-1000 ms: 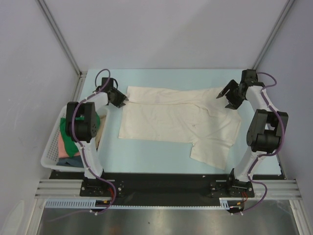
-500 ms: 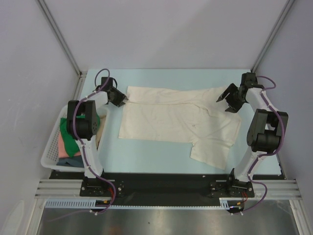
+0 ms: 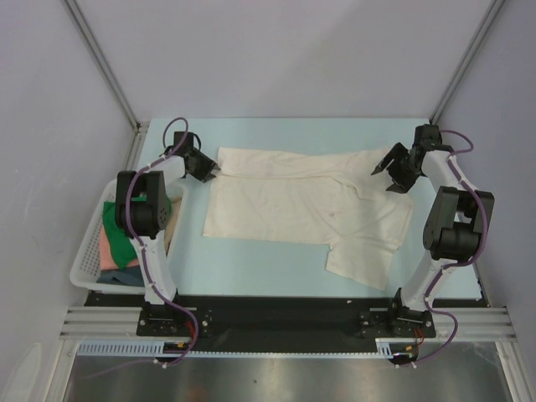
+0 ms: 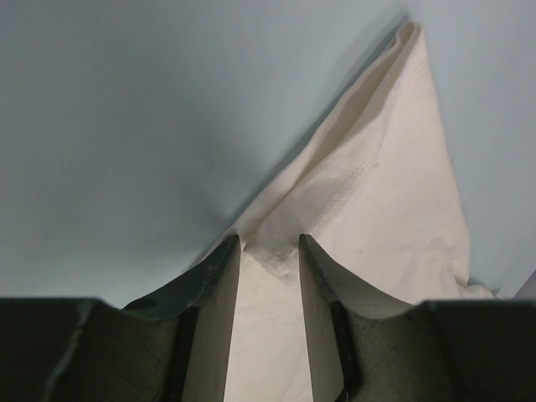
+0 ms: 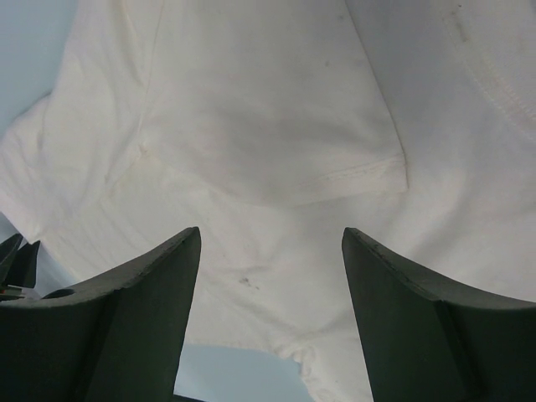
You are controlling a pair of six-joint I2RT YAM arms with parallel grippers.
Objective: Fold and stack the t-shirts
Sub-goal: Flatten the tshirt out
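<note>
A large cream t-shirt [image 3: 306,205] lies spread on the light blue table [image 3: 251,260], one sleeve hanging toward the near right. My left gripper [image 3: 213,171] is at the shirt's far left corner. In the left wrist view the gripper [image 4: 268,244] has its jaws close together, part open around a ridge of the cream cloth [image 4: 385,167]. My right gripper [image 3: 383,177] is open at the shirt's far right end. In the right wrist view the gripper [image 5: 272,234] has its jaws wide apart above the cream cloth [image 5: 268,109], holding nothing.
A white lattice basket [image 3: 84,264] stands at the table's left edge beside the left arm. It holds a green shirt [image 3: 126,244], a pink shirt [image 3: 104,243] and a dark blue shirt [image 3: 123,275]. Frame posts stand at the back corners.
The right gripper has lowered slightly and stays open. The left gripper has stayed at the shirt's corner.
</note>
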